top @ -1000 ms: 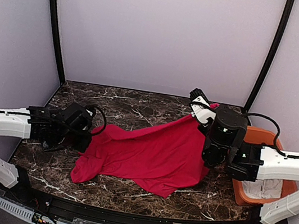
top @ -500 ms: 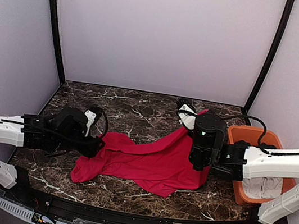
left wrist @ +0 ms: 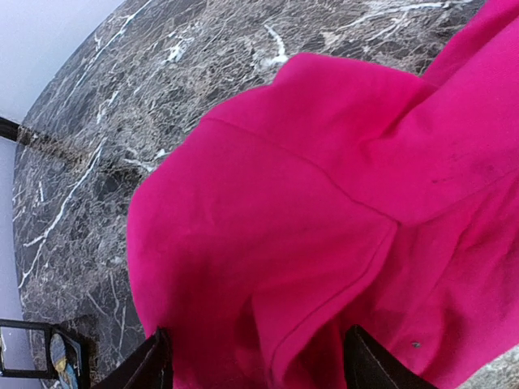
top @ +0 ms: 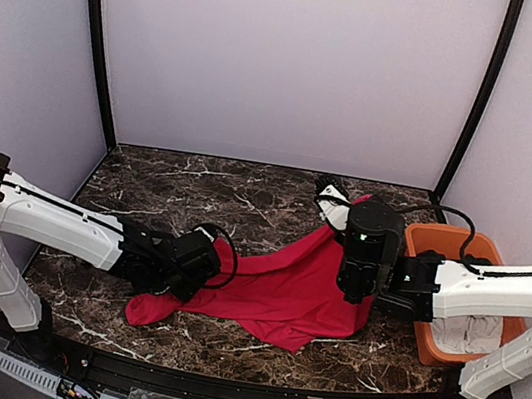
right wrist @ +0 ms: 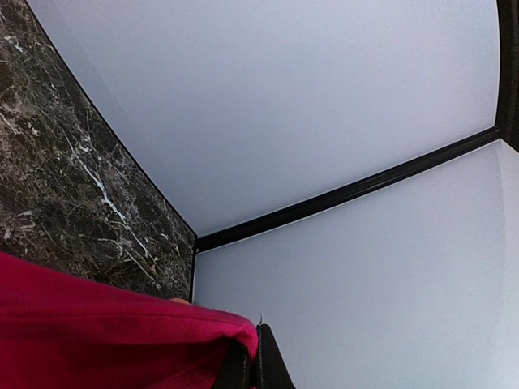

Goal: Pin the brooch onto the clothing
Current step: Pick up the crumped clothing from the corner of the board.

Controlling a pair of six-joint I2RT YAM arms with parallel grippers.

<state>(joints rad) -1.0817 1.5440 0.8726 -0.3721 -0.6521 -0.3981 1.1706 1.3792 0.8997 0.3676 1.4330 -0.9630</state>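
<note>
Because the right gripper [right wrist: 251, 356] was clamped shut on a hem of the red T-shirt [top: 283, 283], that end hung raised toward the bench's [top: 198, 184] back right corner, while the left gripper [left wrist: 258, 348] stood open astride the shirt's near-left fold, apparently to spread it.

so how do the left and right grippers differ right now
The left gripper is open, jaws wide either side of a fold of the red T-shirt; the right gripper is shut on its edge. The left gripper sits low over fabric lying on the marble table; the right gripper holds its part raised. Both are at the same shirt.
</note>
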